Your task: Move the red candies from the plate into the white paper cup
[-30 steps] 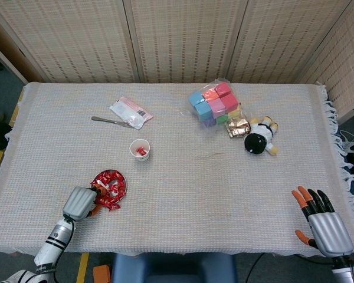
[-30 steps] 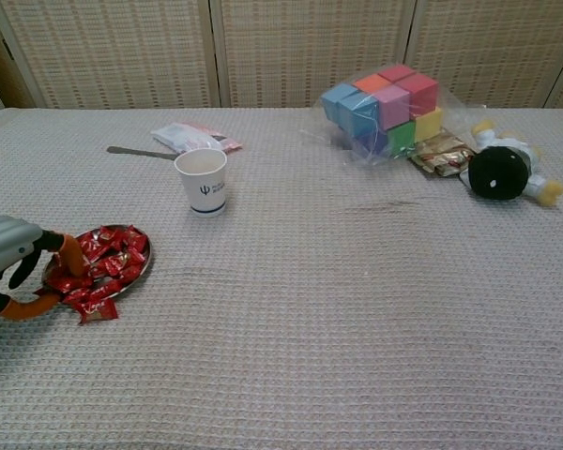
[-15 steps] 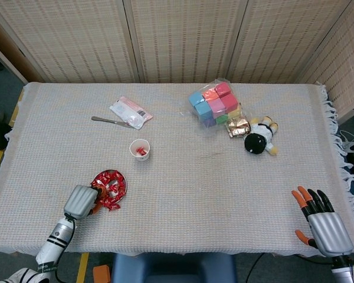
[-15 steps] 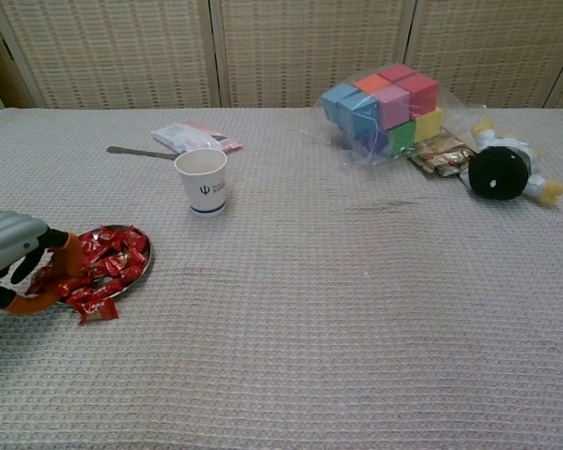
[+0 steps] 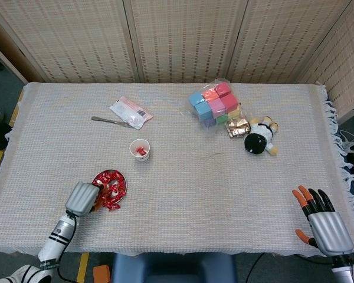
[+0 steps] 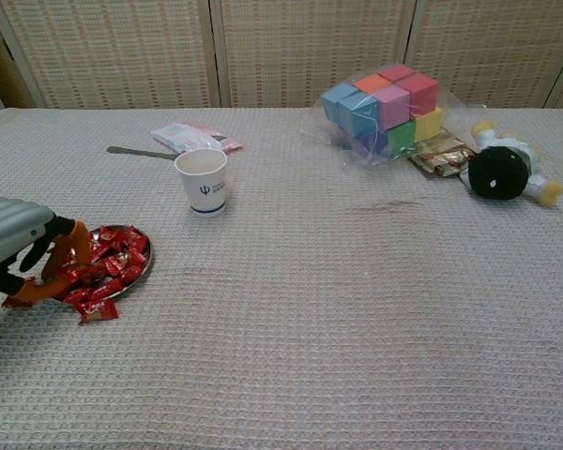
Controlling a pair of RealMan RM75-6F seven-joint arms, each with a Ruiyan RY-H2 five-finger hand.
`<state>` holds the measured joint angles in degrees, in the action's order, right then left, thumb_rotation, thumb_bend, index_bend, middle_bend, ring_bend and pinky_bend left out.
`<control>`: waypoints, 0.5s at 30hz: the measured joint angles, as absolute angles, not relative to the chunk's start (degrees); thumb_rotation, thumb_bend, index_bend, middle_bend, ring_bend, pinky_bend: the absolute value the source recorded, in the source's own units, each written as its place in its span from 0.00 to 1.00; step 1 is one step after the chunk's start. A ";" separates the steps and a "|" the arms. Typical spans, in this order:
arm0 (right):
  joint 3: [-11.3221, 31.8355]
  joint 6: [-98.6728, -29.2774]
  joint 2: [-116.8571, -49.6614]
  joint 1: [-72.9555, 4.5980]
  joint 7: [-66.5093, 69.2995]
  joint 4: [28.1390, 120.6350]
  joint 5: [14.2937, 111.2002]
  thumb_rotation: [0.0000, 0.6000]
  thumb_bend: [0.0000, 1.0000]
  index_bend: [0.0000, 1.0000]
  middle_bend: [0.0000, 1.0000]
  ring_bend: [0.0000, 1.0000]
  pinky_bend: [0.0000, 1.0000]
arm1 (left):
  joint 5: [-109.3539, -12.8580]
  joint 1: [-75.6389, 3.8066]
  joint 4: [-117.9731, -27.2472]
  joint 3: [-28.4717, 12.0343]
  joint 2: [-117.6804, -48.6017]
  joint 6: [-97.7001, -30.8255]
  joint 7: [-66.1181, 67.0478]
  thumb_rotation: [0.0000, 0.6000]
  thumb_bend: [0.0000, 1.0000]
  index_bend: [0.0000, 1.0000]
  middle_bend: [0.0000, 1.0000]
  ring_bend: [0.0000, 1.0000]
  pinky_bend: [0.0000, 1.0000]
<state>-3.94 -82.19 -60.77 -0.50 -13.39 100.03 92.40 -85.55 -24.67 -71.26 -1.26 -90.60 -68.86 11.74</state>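
Woven tablecloth [image 5: 183, 177] under me, my left hand [image 6: 19, 251] curls into the red candies [image 6: 108, 267] on the plate [image 6: 146, 263], grip unclear; next I lift toward the white paper cup [image 6: 202, 181].

Hidden at the plate
The left hand [image 6: 19, 251] covers the plate [image 5: 119, 177] at 9 o'clock; whether its fingers [image 6: 64, 253] grip any red candies [image 6: 108, 267] is unclear.

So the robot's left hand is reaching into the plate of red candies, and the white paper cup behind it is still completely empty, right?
Not quite. The left hand is at the plate of red candies, but the white paper cup is not empty: the head view shows red candy already inside it.
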 measured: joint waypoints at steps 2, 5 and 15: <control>-3.91 -82.13 -60.77 -0.53 -13.39 100.02 92.33 1.00 0.11 0.00 0.00 0.00 0.00 | -85.69 -24.99 -71.98 -1.60 -90.27 -68.95 12.12 1.00 0.53 0.65 0.67 0.69 1.00; -3.83 -82.07 -60.79 -0.57 -13.38 100.00 92.16 1.00 0.11 0.00 0.00 0.00 0.00 | -85.93 -25.71 -73.60 -2.31 -89.67 -69.02 12.74 1.00 0.53 0.65 0.67 0.69 1.00; -3.44 -81.36 -60.97 -0.92 -13.63 99.93 91.14 1.00 0.11 0.00 0.00 0.00 0.00 | -85.53 -31.13 -79.73 -8.91 -88.57 -68.39 15.13 1.00 0.53 0.65 0.67 0.69 1.00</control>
